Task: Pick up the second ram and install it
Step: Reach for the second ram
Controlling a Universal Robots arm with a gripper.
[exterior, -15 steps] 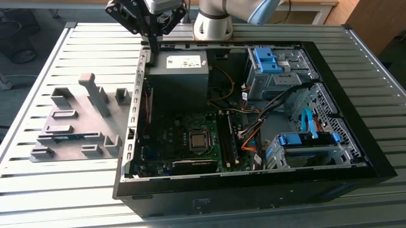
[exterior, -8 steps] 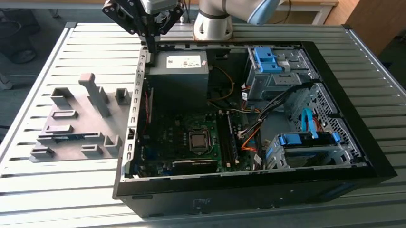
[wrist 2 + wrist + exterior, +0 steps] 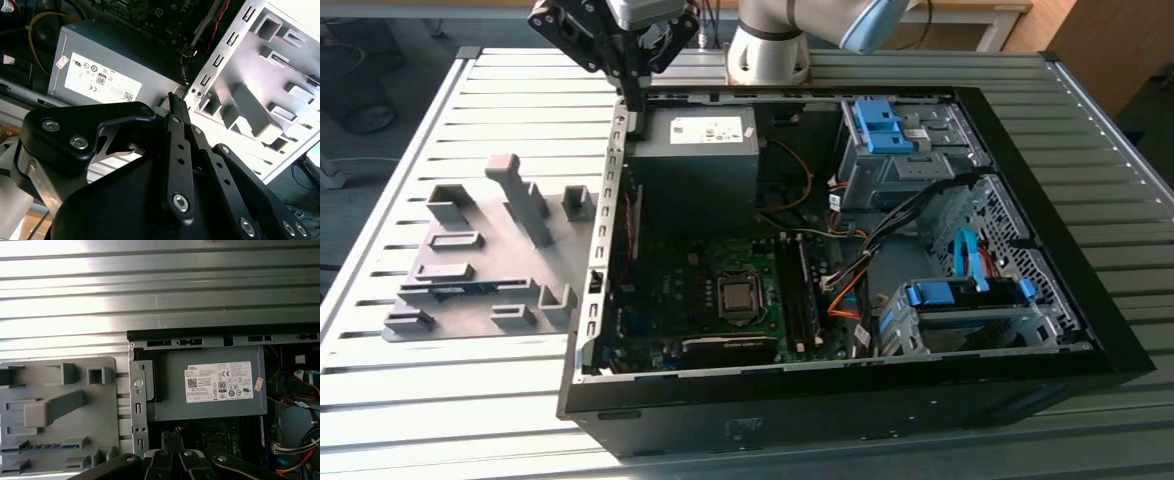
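Ribbed grey metal table spread beneath the gripper and reaching out past it on every side, with long slats running side by side. Strong light glaring off those slats beyond the gripper in the first wrist view, washing them almost white. Off the table edge, well apart from the gripper toward the exterior view's left, dark grey floor with a dark rounded object resting on it. Past the gripper toward the exterior view's right, pale wooden furniture and, near it, a brown wooden panel.
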